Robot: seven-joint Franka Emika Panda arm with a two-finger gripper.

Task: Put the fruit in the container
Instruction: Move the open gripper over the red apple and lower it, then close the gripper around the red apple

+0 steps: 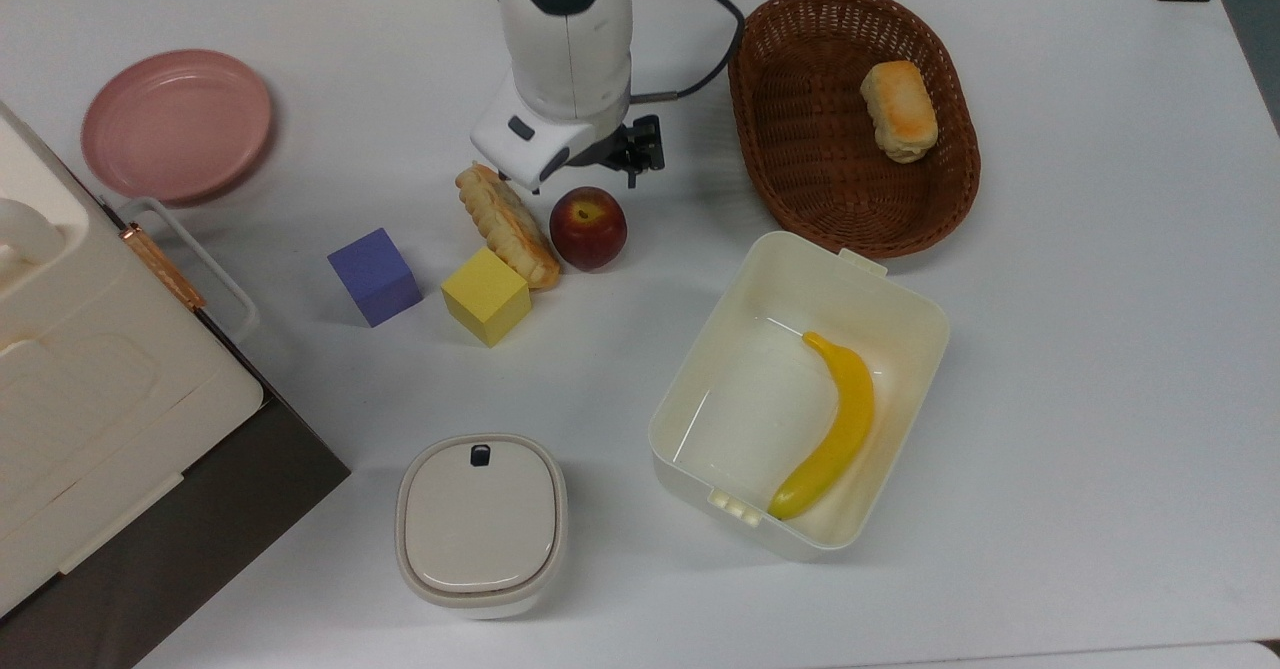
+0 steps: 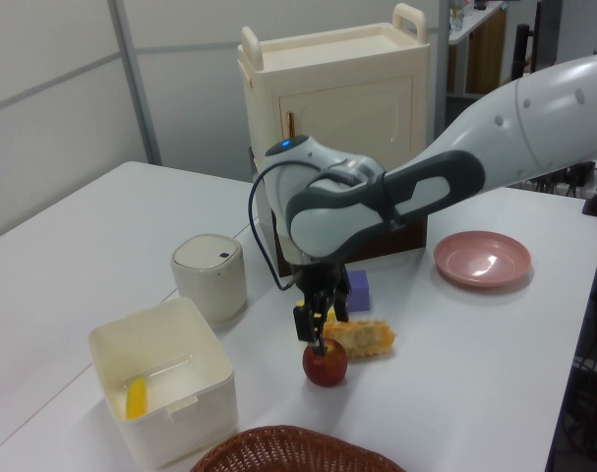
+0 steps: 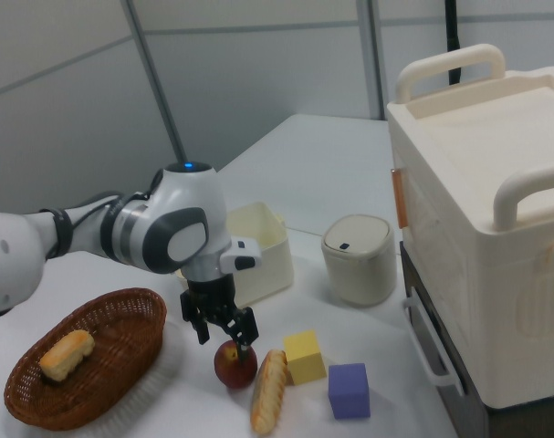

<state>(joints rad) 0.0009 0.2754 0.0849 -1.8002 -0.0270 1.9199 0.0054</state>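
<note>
Gripper [image 3: 221,334] poised just above the apple [image 1: 588,227], jaws apart, apple resting on the surface [image 1: 1050,349] beside the bread roll [image 1: 507,225], cream tub [image 1: 925,334] near the apple, holding a banana [image 1: 833,427]

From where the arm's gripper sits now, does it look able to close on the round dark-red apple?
Probably yes: the open gripper hovers just above the round dark-red apple, nothing between them. The long grilled bread roll lies close beside it, perhaps crowding one finger.

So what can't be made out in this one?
- Claw: in the top view the arm's white housing covers most of it.
- Banana: in the left view the container wall hides all but one end.
- Basket: cut off by the left view's bottom edge.
- Apple: whether the claw touches it is unclear.
</note>
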